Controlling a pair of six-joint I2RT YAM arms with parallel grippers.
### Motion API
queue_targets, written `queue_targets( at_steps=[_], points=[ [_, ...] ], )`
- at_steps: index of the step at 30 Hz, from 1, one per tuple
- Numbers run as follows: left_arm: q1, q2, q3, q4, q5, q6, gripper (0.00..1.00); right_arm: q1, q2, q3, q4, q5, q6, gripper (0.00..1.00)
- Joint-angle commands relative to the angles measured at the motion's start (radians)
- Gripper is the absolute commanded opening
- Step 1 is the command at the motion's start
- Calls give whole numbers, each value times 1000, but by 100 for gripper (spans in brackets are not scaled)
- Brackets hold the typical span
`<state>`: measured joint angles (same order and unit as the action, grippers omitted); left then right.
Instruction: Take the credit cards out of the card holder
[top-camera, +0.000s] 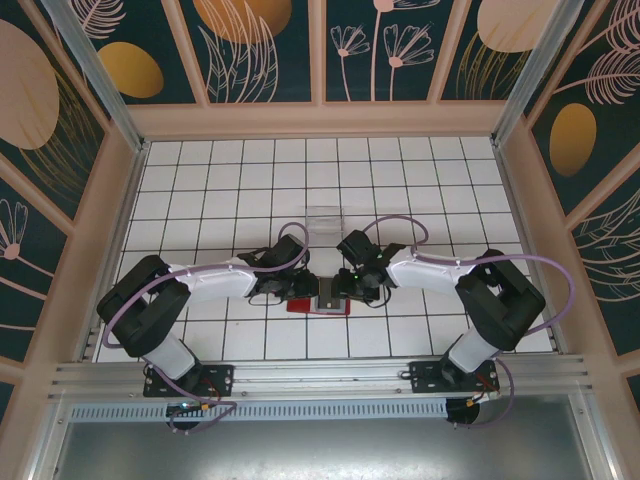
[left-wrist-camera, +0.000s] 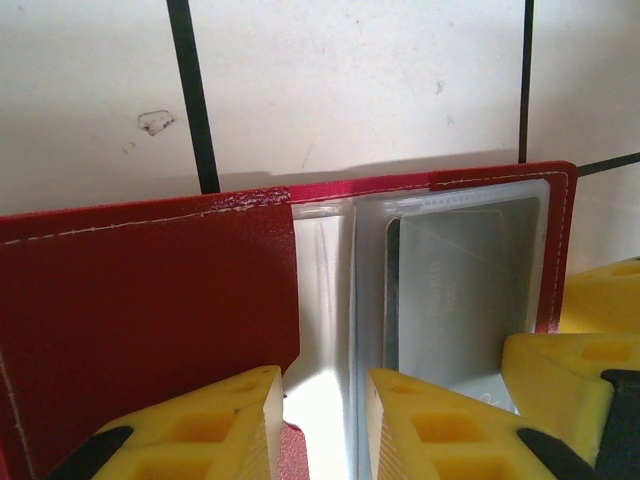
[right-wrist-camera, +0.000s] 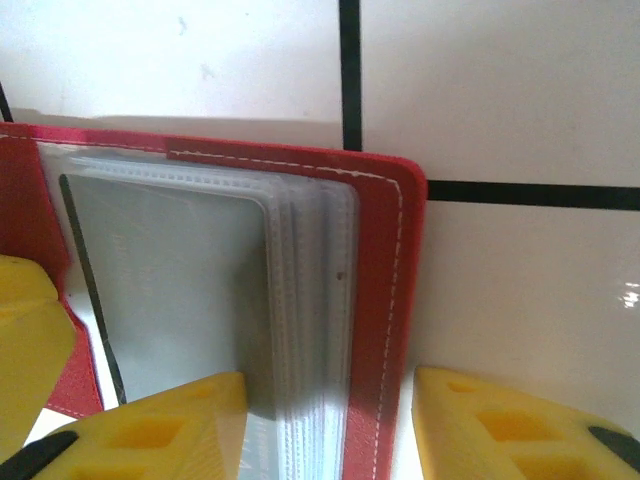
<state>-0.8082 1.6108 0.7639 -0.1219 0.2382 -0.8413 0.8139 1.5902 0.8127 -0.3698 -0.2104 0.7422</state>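
Card holder (top-camera: 318, 303), open by the surface's (top-camera: 240, 190) mid near edge, is being straddled at its right cover by spread R fingers (right-wrist-camera: 500, 430), at its fold by L fingers (left-wrist-camera: 215, 425) (pinch: can't tell), so sleeves (right-wrist-camera: 310, 300), not a card (left-wrist-camera: 455, 290), are prob. being lined up for grabbing.

From above, the left claw (top-camera: 303, 290) and right claw (top-camera: 346, 291) cover most of the card holder (top-camera: 328, 304), so you cannot count its contents. At the left wrist its red cover runs off at 9 and 6 o'clock, and the credit cards (left-wrist-camera: 455, 290) blur behind cloudy sleeves (left-wrist-camera: 365, 290).
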Motion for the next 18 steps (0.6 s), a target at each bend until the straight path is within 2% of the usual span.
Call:
queue_targets(
  at_steps=[1, 7, 15, 18],
  points=[
    [0, 1, -11, 18, 17, 3, 29, 8, 55, -17, 23, 16, 5, 44],
    [1, 11, -8, 47, 49, 4, 31, 8, 54, -21, 25, 11, 2, 43],
    [0, 38, -2, 21, 36, 3, 25, 8, 47, -24, 26, 8, 4, 43],
    [1, 46, -1, 23, 42, 7, 28, 8, 46, -26, 29, 6, 4, 43]
  ],
)
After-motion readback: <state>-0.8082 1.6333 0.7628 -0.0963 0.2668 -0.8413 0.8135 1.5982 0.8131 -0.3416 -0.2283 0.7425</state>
